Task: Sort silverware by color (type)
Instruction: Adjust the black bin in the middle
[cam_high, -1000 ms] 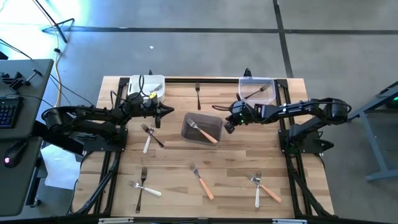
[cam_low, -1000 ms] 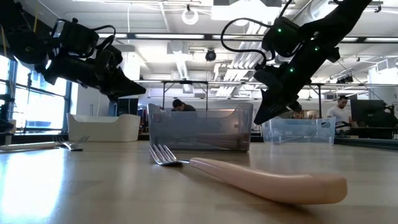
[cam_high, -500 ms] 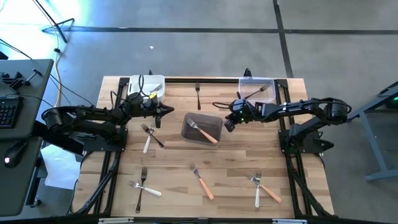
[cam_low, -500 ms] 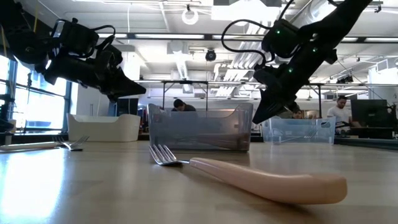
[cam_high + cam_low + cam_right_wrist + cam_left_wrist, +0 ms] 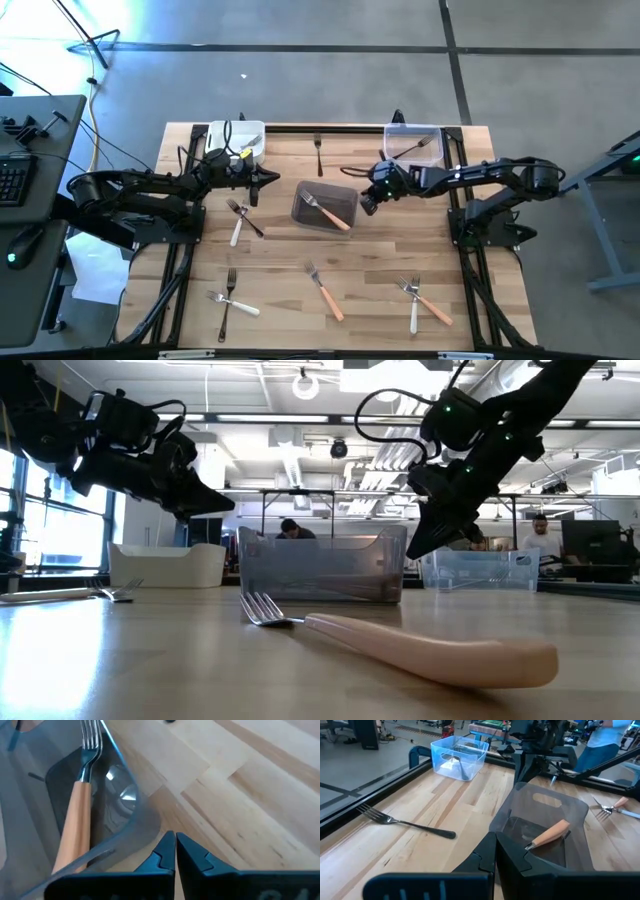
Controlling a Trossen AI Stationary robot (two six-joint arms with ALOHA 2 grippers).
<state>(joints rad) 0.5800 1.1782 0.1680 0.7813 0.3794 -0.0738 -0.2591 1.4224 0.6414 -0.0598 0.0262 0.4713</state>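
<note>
A grey tub [image 5: 325,206] stands mid-table. An orange-handled fork [image 5: 330,213] lies slanting across it, tines toward the far left rim; the right wrist view shows this fork [image 5: 75,825] too. My left gripper [image 5: 272,180] is shut and hovers left of the tub, its fingers [image 5: 495,842] pointing at it. My right gripper [image 5: 366,204] is shut, above the table just right of the tub [image 5: 100,815], tilted down [image 5: 412,550]. A black fork [image 5: 318,152] lies flat near the far edge. Crossed forks [image 5: 240,218] lie near the left gripper.
A white tub [image 5: 237,141] sits at the far left and a clear tub [image 5: 414,148] with a dark fork in it at the far right. Near the near edge lie two crossed forks [image 5: 228,300], one orange fork [image 5: 324,291] and an orange-and-white pair [image 5: 422,302]. People show in the room behind.
</note>
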